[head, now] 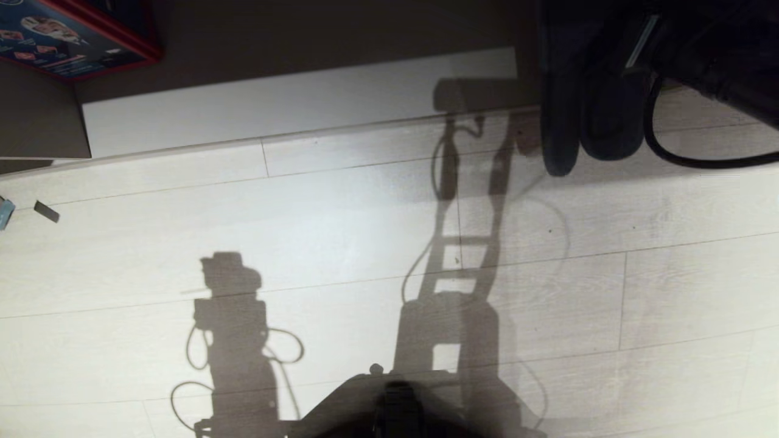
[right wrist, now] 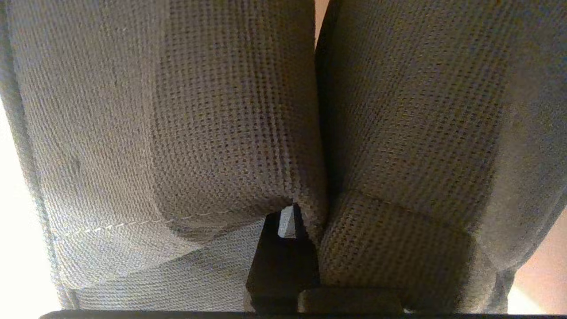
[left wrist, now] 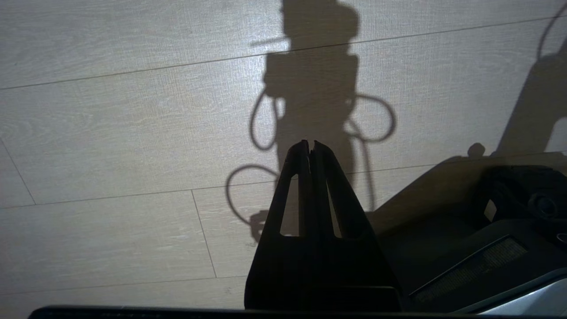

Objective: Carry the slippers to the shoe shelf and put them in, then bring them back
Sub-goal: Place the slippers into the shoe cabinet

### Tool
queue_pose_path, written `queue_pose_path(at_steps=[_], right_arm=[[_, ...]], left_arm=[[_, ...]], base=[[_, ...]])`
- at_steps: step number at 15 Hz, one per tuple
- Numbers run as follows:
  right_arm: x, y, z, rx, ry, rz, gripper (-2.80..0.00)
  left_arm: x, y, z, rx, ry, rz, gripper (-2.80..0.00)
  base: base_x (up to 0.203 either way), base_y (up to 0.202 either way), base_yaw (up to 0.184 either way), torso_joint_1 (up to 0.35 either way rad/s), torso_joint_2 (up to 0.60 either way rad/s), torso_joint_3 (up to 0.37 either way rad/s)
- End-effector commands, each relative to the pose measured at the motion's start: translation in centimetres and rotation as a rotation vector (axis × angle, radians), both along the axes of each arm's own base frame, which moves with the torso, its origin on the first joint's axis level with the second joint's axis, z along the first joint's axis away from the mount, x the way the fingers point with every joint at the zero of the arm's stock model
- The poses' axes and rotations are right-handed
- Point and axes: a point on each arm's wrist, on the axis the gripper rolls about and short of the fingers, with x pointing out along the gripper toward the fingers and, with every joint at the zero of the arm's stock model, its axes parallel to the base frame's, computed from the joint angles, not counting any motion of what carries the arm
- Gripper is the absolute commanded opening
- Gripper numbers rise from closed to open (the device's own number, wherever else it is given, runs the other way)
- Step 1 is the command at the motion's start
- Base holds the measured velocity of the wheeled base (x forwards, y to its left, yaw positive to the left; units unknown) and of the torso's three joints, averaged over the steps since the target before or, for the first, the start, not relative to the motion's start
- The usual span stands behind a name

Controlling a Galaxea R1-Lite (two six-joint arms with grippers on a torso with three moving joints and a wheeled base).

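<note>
step: carry slippers (head: 593, 103) to shoe shelf (head: 292, 106) | right gripper (right wrist: 288, 230): clamped on both slippers, hanging above the shelf's right front corner | left gripper (left wrist: 310, 148): closed, empty, idle over floor (head: 341, 243) | advice: keep the pinch firm, lower the pair level over the pale base board, release only once the soles rest flat inside.

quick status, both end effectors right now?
Left end effector: closed, empty, over the floor.
Right end effector: closed on the slippers, pinching both where they meet.
</note>
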Motion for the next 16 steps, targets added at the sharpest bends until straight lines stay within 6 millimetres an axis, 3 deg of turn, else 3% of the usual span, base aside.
queue_pose_path(at_steps=[1,7,11,12,16], right_arm=[[2.0,0.4,0.2,-0.005,-0.011,-0.003,-2.80],[4.9,0.9,1.7,-0.033,-0.093,-0.029,-2.80],[5.5,1.0,2.0,-0.047,-0.060,-0.027,-2.80],[5.9,1.0,2.0,-0.045,-0.066,-0.029,0.00],[7.1,1.0,1.8,-0.042,-0.069,-0.049,0.00]], left_arm=[[0.0,0.0,0.0,0.000,0.000,0.000,-2.80],[0.0,0.0,0.0,0.000,0.000,0.000,-2.80],[0.0,0.0,0.0,0.000,0.000,0.000,-2.80],[0.0,0.0,0.0,0.000,0.000,0.000,-2.80],[0.0,0.0,0.0,-0.002,0.000,0.002,-2.80]], base=[[0.000,0.000,0.000,0.000,0.00,0.000],[0.000,0.000,0.000,0.000,0.00,0.000],[0.000,0.000,0.000,0.000,0.00,0.000],[0.000,0.000,0.000,0.000,0.00,0.000],[0.000,0.000,0.000,0.000,0.00,0.000]])
